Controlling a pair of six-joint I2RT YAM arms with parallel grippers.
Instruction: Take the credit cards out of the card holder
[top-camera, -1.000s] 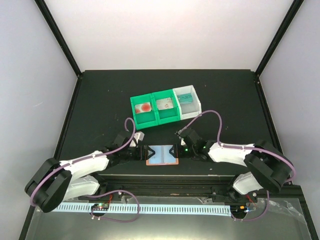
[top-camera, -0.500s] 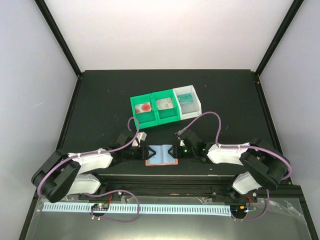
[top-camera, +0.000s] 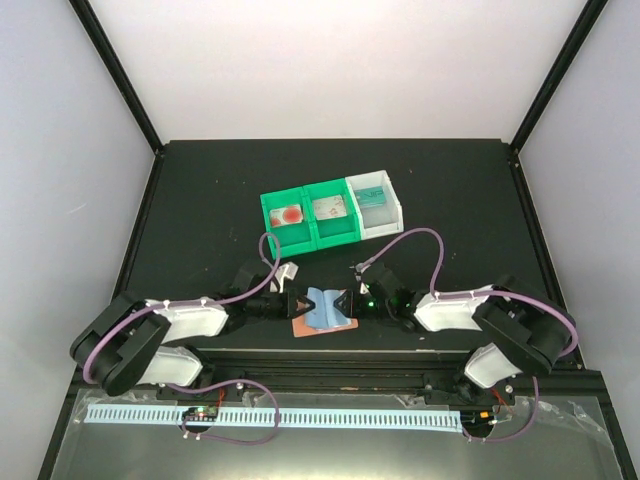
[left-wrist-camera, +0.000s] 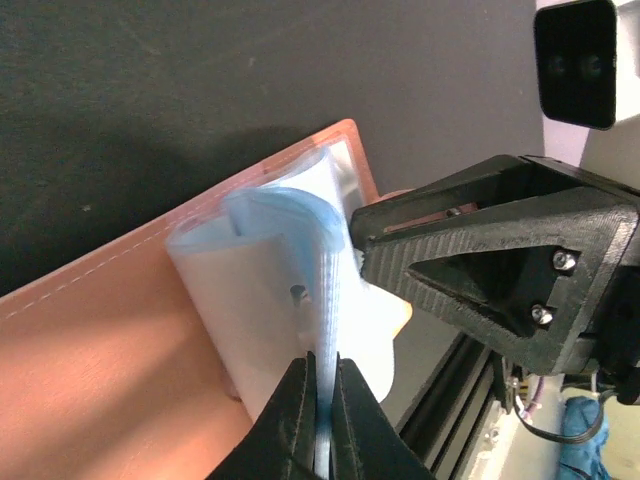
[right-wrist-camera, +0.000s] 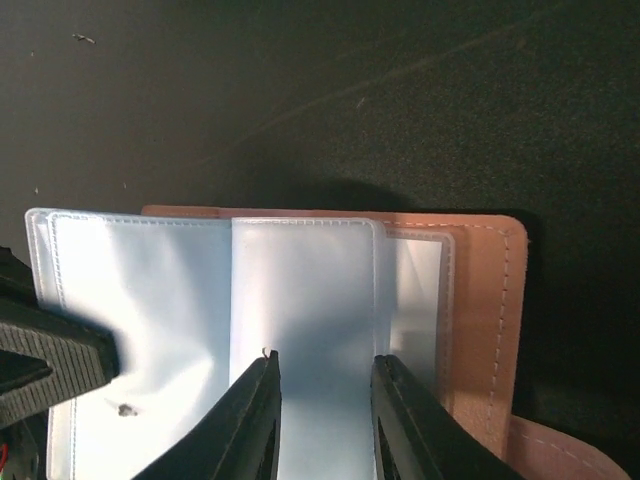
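Note:
The card holder (top-camera: 322, 314) lies open near the table's front edge, salmon leather (left-wrist-camera: 120, 360) underneath and pale blue sleeves (right-wrist-camera: 300, 300) bunched upward. My left gripper (top-camera: 301, 303) is shut on the edge of those sleeves (left-wrist-camera: 326, 330), pinching them between its fingertips. My right gripper (top-camera: 347, 300) comes in from the other side, its black body (left-wrist-camera: 490, 270) on the right side of the left wrist view. Its jaws stand apart over one sleeve, the fingers (right-wrist-camera: 258, 410) on either side of it. No card shows inside the sleeves. Credit cards lie in the trays behind: red-marked (top-camera: 289, 214), pale (top-camera: 329, 208), teal (top-camera: 373, 197).
Two green trays (top-camera: 305, 241) and a white tray (top-camera: 392, 199) stand in a row behind the card holder. A metal rail (top-camera: 330, 352) runs along the table's near edge just below the holder. Both arms' cables (top-camera: 425, 236) loop above the wrists.
My left gripper closed on the sleeves. Both grippers moved inward, and the flat sleeves bunched up between them. The right jaws narrowed somewhat.

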